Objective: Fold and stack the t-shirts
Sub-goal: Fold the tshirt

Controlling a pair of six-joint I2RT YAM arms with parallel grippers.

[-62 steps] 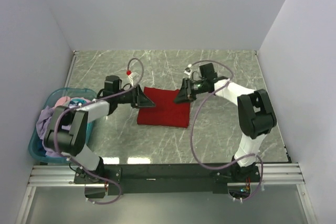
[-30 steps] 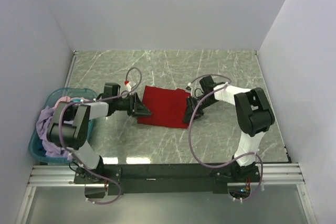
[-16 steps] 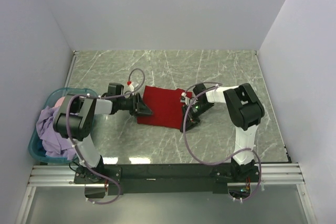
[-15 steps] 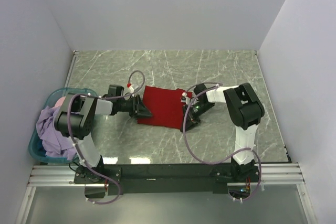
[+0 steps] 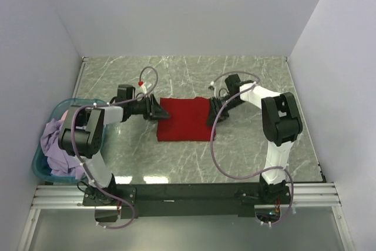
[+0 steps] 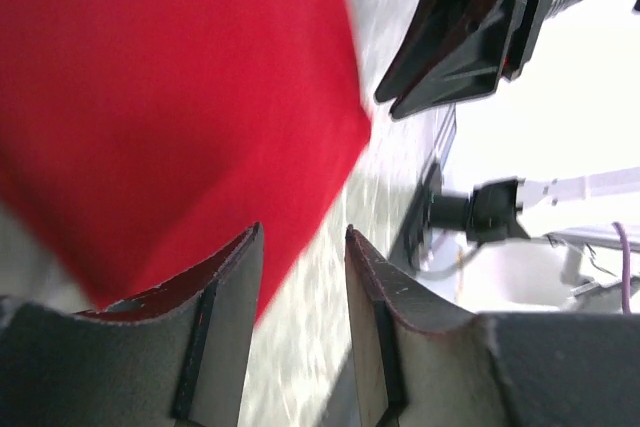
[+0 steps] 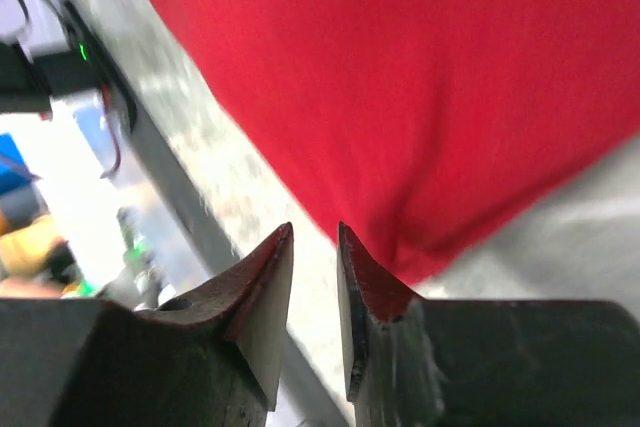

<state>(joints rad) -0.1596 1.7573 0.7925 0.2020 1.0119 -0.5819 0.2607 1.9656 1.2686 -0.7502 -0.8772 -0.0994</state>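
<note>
A folded red t-shirt (image 5: 185, 120) lies flat as a rectangle in the middle of the table. My left gripper (image 5: 157, 112) sits low at its left edge and my right gripper (image 5: 211, 116) at its right edge. In the left wrist view the left gripper (image 6: 302, 231) stands open, bare table between its fingers, and the red t-shirt (image 6: 170, 97) lies just ahead. In the right wrist view the right gripper (image 7: 315, 229) is open a little with nothing in the gap, the red t-shirt (image 7: 420, 77) beyond it. A lavender t-shirt (image 5: 57, 145) lies in the basket.
A translucent teal basket (image 5: 40, 168) with more cloth stands at the left edge of the table beside the left arm. White walls close in the table on three sides. Purple cables loop over both arms.
Both grippers have come down at the red t-shirt's edges, and the skewed cloth now lies squarer. Their jaws have parted a little and hold no cloth.
</note>
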